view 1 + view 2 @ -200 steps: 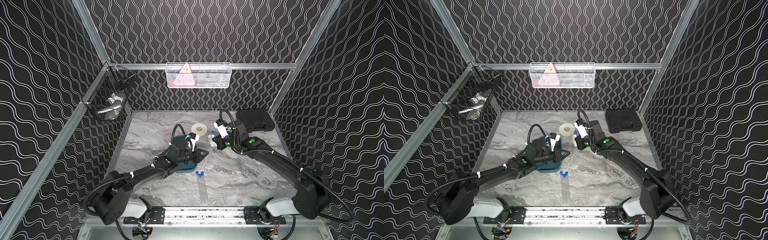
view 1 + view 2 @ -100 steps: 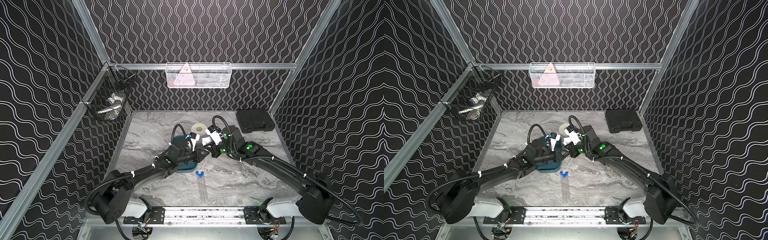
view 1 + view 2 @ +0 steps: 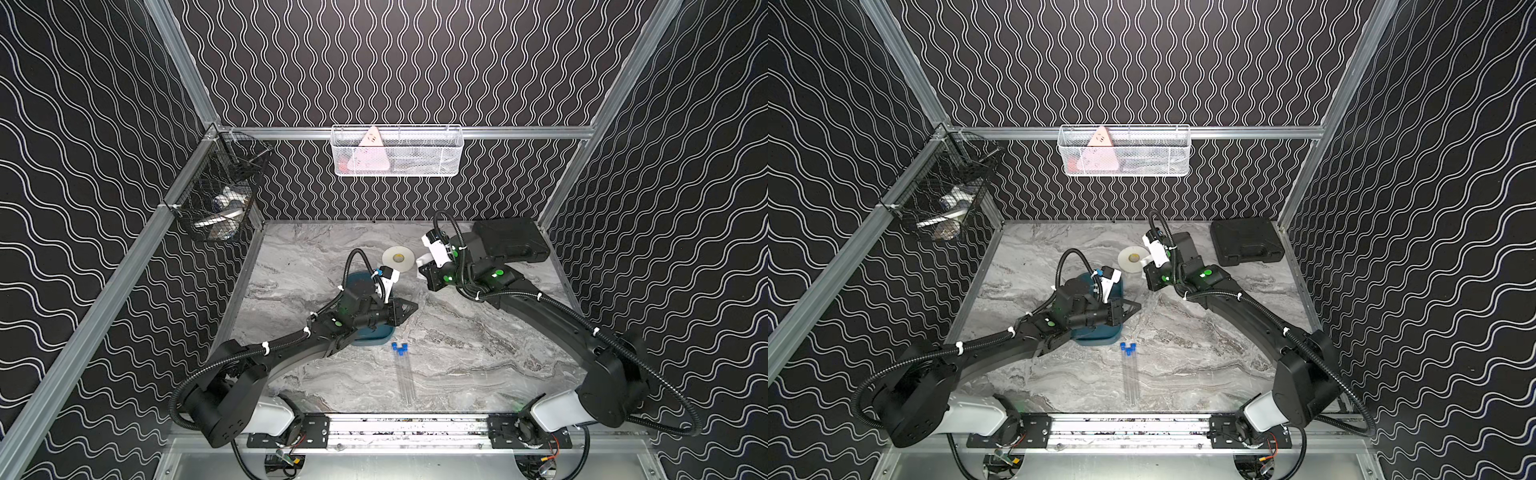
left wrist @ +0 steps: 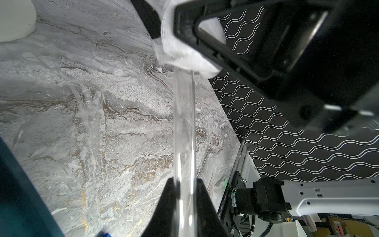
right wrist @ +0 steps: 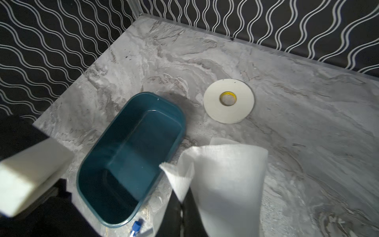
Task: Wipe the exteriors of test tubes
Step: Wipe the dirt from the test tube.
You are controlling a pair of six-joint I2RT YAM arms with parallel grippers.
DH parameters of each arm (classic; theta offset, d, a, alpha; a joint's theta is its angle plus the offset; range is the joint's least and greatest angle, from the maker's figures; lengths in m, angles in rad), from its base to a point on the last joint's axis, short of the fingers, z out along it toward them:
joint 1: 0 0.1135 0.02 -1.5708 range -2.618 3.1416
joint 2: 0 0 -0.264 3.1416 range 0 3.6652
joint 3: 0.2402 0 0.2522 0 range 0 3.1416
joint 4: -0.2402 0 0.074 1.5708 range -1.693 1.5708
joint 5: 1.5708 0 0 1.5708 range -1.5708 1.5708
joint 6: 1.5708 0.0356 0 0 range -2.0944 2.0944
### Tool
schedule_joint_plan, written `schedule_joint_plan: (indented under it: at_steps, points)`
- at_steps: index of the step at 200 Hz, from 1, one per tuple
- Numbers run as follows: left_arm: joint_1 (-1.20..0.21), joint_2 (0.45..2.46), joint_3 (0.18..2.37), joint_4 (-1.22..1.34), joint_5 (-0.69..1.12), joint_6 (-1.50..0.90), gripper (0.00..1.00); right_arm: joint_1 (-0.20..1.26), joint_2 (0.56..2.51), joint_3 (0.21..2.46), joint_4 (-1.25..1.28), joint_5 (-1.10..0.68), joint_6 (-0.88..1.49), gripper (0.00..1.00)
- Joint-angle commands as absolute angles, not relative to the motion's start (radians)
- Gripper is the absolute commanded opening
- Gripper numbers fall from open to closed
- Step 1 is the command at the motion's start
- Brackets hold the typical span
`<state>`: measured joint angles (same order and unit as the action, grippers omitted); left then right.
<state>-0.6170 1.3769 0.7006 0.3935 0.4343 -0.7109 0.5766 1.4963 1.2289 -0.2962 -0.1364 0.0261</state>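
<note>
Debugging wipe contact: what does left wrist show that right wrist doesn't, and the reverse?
Left wrist only: the clear test tube clamped in the left gripper, its far end reaching the white tissue. Right wrist only: the inside of the teal tray, empty, and the whole white roll. Both: that tissue, pinched in the right gripper, and the marble table.

Three clear blue-capped test tubes (image 3: 404, 376) lie parallel just beside teal tray (image 3: 374, 340), caps toward it; fourth tube (image 4: 183, 127) clamped in left gripper (image 4: 183, 181).
</note>
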Motion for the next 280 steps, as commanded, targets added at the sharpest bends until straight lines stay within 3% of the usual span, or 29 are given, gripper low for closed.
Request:
schedule_joint_plan:
  at_steps: [1, 86, 129, 167, 241, 280]
  points:
    - [-0.614, 1.364, 0.702, 0.439, 0.434, -0.714, 0.11, 0.580, 1.487, 1.227, -0.356, -0.178, 0.004, 0.00]
    - [-0.609, 1.385, 0.706, 0.455, 0.446, -0.721, 0.11, 0.687, 1.406, 1.139, -0.321, -0.192, 0.045, 0.00]
    - [-0.609, 1.385, 0.696, 0.479, 0.448, -0.733, 0.11, 0.578, 1.470, 1.203, -0.343, -0.194, 0.058, 0.00]
    - [-0.605, 1.387, 0.713, 0.450, 0.456, -0.717, 0.11, 0.552, 1.402, 1.237, -0.360, -0.180, 0.018, 0.00]
    - [-0.597, 1.377, 0.724, 0.425, 0.441, -0.710, 0.11, 0.625, 1.184, 0.981, -0.323, -0.219, 0.021, 0.00]
    - [-0.597, 1.393, 0.737, 0.427, 0.451, -0.714, 0.11, 0.643, 1.221, 0.946, -0.287, -0.202, 0.000, 0.00]
